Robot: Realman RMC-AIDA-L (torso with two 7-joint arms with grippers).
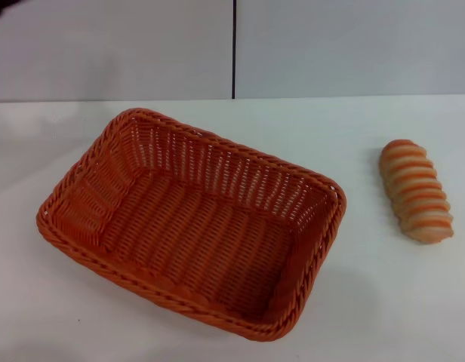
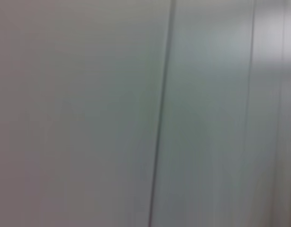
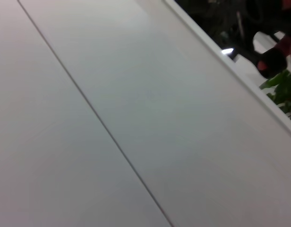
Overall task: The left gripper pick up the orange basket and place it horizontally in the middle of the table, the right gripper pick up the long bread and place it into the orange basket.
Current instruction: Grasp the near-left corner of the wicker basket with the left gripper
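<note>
The orange basket (image 1: 191, 222) is a large woven rectangle lying on the white table (image 1: 368, 302), left of centre, turned at a slant with its long side running from upper left to lower right. It holds nothing. The long bread (image 1: 416, 190), striped orange-brown and cream, lies on the table to the right of the basket, apart from it. Neither gripper shows in any view. The left wrist view and the right wrist view show mostly grey-white wall panels with a seam.
A pale wall with a dark vertical seam (image 1: 233, 49) stands behind the table's far edge. Bare tabletop lies between basket and bread and in front of the bread.
</note>
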